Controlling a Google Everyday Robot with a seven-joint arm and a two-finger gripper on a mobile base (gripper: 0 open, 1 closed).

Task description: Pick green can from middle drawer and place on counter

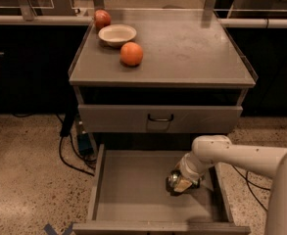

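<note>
Down inside the open middle drawer (133,195), toward its right side, the hand (183,184) sits close to the drawer floor. It is carried by the white arm (231,153), which reaches in from the right.

The green can (173,179) is at the left side of the hand, within the drawer, with a shiny silver end showing toward the left. Can and hand overlap in the view. The hand is clenched on the can.

The right wall of the drawer stands just to the right of the hand.

Above and behind the hand, the upper drawer front (161,126) is closed and bears a dark curved handle (161,117).

Higher still is the bench (192,48), the flat grey top of the cabinet. Three items rest on its left part, well apart from the hand, up and to its left:
- an orange (131,54), nearest the front edge;
- a cream bowl (117,34), just behind the orange;
- a red fruit (102,19), just beside the bowl, at the rear left corner.

Left of the hand, outside the drawer, black cables (67,146) lie on the speckled floor (25,180).
</note>
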